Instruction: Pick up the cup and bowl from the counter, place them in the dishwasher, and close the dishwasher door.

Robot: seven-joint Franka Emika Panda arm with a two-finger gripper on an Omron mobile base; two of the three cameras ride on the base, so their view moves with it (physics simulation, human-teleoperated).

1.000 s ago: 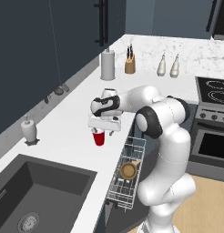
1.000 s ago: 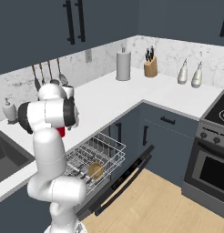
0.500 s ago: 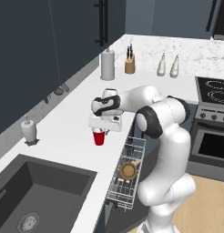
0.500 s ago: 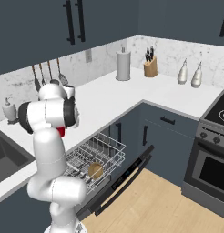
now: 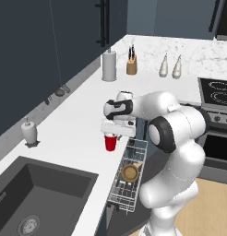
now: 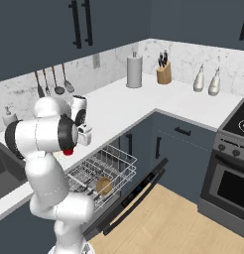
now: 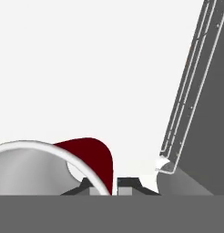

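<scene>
My gripper (image 7: 113, 187) is clenched on only the thin rim of the cup (image 5: 110, 142) near the counter's (image 5: 78, 120) front edge, so lifting could tip it free.

left base view: looking forward and down from behind the arm's left, taking in the sink (image 5: 39, 198) and the counter (image 5: 83, 115).
right base view: facing the same counter (image 6: 144, 101) from behind the arm's right, from farther back.
hand view: peering along the gripper (image 7: 114, 187), very close to the cup (image 7: 89, 157).
shared: both base views taking in the dishwasher rack (image 5: 129, 177) (image 6: 101, 171) and stove (image 5: 217, 94) (image 6: 233, 129).
</scene>
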